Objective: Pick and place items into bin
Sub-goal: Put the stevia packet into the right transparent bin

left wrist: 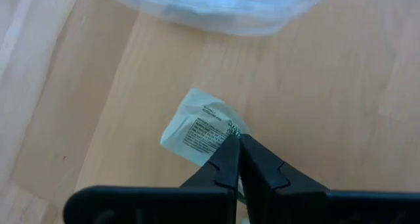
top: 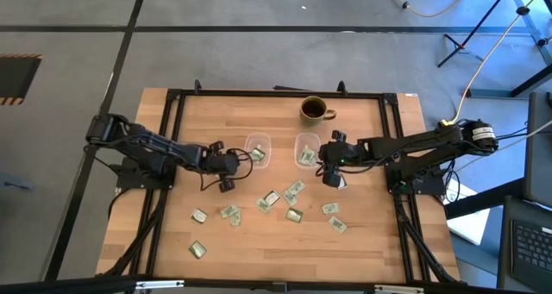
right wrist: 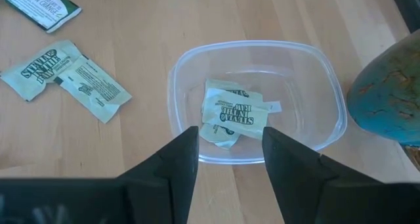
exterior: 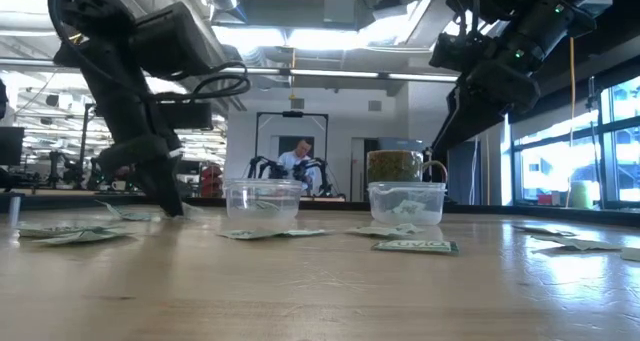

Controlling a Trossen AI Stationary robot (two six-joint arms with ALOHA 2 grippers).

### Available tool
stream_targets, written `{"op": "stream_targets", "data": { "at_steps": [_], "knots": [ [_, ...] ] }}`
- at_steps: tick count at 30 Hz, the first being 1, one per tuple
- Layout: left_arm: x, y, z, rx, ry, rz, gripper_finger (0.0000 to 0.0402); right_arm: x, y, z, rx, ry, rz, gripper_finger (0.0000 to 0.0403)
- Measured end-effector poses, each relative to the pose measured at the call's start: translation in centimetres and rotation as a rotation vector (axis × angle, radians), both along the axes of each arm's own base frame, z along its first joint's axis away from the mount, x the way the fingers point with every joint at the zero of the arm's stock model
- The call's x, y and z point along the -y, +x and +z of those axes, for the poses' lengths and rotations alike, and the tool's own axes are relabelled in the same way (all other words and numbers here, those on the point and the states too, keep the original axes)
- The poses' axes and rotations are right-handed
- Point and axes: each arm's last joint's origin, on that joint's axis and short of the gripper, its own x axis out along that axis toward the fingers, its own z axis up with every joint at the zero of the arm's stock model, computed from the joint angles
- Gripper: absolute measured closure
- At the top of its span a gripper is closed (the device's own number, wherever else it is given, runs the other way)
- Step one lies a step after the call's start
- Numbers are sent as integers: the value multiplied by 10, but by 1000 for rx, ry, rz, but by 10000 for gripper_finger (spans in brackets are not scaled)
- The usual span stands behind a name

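Pinching a pale green packet (left wrist: 200, 129) just beside the left bin (top: 258, 149), the left gripper (top: 235, 160) seems low over the table (top: 362, 242); the right gripper (right wrist: 226, 161) hovers, fingers apart, above the right bin (right wrist: 328, 86) holding packets (right wrist: 230, 115).

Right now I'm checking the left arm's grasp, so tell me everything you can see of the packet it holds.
The packet is a small flat rectangle, pale green and white with dark print, looking like crinkled paper. The left gripper is shut on one corner of it, fingers pinched together. It hangs tilted just above the wooden table, near the clear plastic bin and not yet inside it. Whether its far edge touches the wood cannot be told.
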Motion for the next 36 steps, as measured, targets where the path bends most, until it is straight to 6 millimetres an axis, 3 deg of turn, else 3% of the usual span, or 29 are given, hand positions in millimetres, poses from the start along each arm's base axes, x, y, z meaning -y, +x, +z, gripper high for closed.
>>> {"op": "stream_targets", "data": {
  "at_steps": [11, 20, 25, 30, 36],
  "knots": [
    [2, 23, 56, 132, 23, -152, 396, 0, 2, 2, 26, 1, 1, 231],
    [4, 44, 91, 319, 115, -262, 397, -1, 15, 15, 190, -73, 82, 231],
    [6, 53, 102, 433, 171, -406, 394, -5, 22, 24, 259, -184, 254, 231],
    [8, 62, 110, 572, 140, -434, 392, -14, 32, 31, 334, -361, 407, 231],
    [10, 63, 110, 605, 69, -468, 395, -26, 47, 25, 342, -631, 606, 231]
  ]
}}
